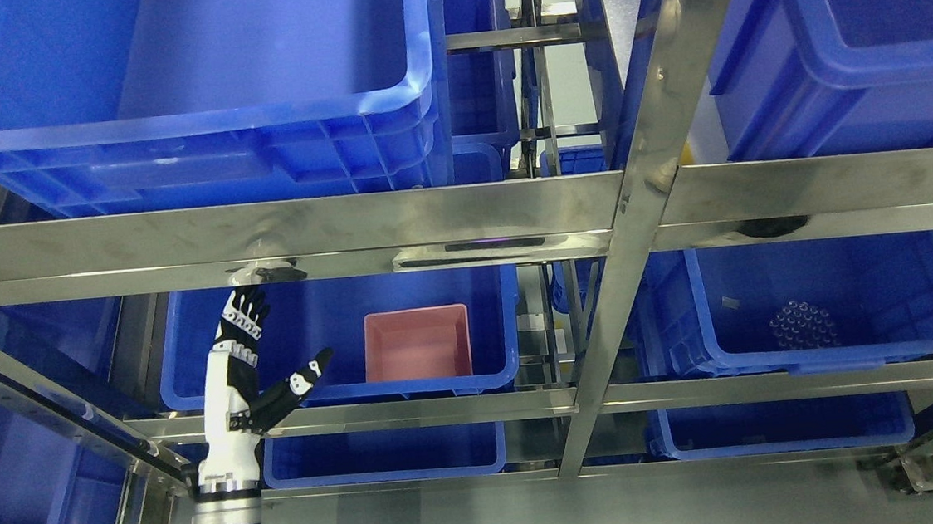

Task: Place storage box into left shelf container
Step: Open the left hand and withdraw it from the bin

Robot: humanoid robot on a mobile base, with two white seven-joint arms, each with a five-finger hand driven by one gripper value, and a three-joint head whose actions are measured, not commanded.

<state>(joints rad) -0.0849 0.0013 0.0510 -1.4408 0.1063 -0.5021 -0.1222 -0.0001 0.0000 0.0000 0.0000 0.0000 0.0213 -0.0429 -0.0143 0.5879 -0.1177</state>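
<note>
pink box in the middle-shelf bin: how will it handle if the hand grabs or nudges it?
The pink storage box looks like rigid moulded plastic with straight walls, so probably stiff rather than floppy. It appears open-topped and empty, so likely light. Its flat base sits on the blue container's smooth floor, so a nudge from the open left hand would likely slide it, not tip it.

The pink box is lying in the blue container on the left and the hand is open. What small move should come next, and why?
Probably draw the left hand back out of the shelf. The pink storage box already lies inside the left blue container, apart from the hand, and the fingers are spread and hold nothing, so the placing looks done.
</note>
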